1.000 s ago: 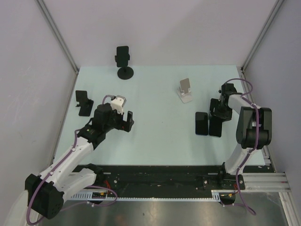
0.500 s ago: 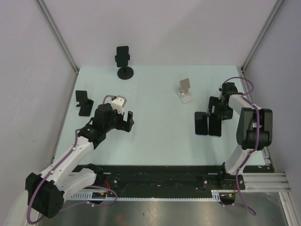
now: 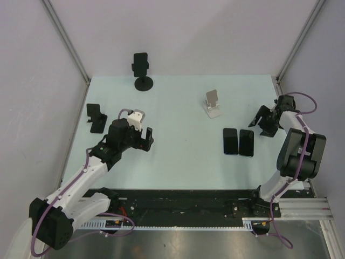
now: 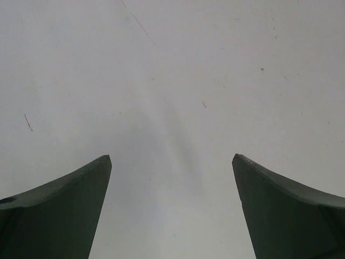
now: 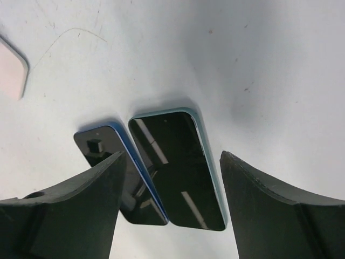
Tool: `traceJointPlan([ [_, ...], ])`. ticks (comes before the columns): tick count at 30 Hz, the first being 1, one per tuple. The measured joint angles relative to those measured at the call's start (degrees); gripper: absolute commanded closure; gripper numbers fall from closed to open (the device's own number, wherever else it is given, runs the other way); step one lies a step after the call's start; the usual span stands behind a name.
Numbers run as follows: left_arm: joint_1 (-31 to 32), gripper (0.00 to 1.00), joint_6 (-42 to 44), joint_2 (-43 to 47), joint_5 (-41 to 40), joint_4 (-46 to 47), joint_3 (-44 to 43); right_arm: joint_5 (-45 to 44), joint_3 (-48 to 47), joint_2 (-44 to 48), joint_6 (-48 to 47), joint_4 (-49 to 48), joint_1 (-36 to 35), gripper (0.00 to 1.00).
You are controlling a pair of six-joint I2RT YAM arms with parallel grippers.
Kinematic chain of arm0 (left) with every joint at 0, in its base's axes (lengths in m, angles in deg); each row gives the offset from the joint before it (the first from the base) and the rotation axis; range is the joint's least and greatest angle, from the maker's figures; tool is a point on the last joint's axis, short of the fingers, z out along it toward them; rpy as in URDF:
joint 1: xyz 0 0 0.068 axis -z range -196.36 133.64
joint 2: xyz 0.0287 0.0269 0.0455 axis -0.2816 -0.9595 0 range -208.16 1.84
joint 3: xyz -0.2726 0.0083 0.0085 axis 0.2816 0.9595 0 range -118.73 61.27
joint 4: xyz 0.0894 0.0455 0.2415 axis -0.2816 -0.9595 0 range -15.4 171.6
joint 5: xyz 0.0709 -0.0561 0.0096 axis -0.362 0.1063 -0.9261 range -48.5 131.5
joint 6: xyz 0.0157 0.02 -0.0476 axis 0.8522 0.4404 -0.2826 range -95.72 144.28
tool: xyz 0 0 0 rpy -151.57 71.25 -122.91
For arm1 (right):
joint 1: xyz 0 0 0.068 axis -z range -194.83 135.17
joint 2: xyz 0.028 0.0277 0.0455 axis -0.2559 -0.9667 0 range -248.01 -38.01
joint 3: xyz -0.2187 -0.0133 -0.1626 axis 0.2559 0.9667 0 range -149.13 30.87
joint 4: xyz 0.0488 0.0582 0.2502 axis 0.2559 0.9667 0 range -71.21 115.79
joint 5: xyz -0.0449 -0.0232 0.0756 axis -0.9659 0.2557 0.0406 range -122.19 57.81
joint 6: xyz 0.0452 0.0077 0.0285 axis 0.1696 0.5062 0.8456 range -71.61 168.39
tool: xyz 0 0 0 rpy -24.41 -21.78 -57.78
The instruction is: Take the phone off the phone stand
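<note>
Pale table (image 3: 178,156): two phones (image 3: 230,141) lie flat near your right gripper (image 3: 264,123), jaws wide, empty. One phone (image 3: 140,62) stands in the far black stand (image 3: 143,82) — your left gripper (image 3: 146,138), also spread, looks best placed to fetch it.

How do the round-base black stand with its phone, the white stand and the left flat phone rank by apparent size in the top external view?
1. round-base black stand with its phone
2. white stand and left flat phone: much alike, so unranked
</note>
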Motion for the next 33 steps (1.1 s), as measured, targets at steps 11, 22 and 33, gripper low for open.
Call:
traceJointPlan([
  [11, 0.0, 0.0, 0.0, 0.0, 0.0, 0.0, 0.0, 7.2, 4.7, -4.4, 4.0, -4.2, 2.0, 0.32],
  [22, 0.0, 0.0, 0.0, 0.0, 0.0, 0.0, 0.0, 10.2, 5.0, -4.7, 5.0, -7.7, 0.8, 0.33],
  [33, 0.0, 0.0, 0.0, -0.1, 0.0, 0.0, 0.0, 12.3, 5.2, -2.3, 5.4, -13.4, -0.5, 0.3],
])
